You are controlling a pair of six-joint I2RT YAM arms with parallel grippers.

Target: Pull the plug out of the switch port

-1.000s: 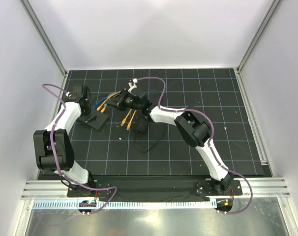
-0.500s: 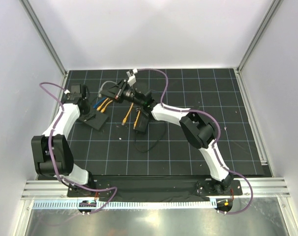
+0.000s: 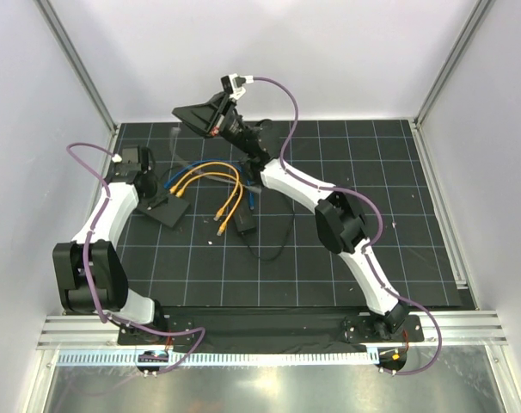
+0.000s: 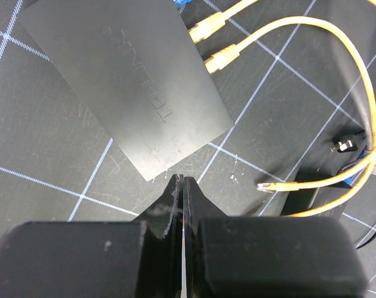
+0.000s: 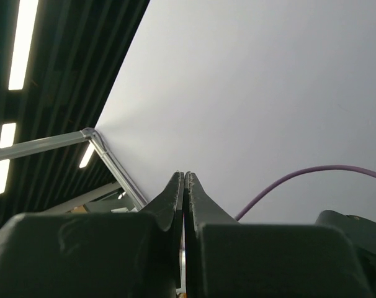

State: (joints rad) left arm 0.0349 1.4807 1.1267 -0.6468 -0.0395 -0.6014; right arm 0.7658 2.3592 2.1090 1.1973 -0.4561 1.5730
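A black gridded desk (image 3: 329, 172) sits between white walls. The switch (image 4: 126, 87) lies on the desk's left part, its long axis slanting across the left wrist view. Two yellow plugs (image 4: 222, 59) appear seated in the edge that faces the desk's middle. The left gripper (image 4: 179, 180), pressed together and empty, hovers just off the switch's near corner, so the plugs lie ahead and to its right. The right gripper (image 5: 183, 177), also closed on nothing, points up at the back wall, well apart. The left arm is nearer.

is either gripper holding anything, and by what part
Nothing is held. The left gripper is shut empty near the flat black rectangular switch; the right gripper is shut empty, pointing upward.
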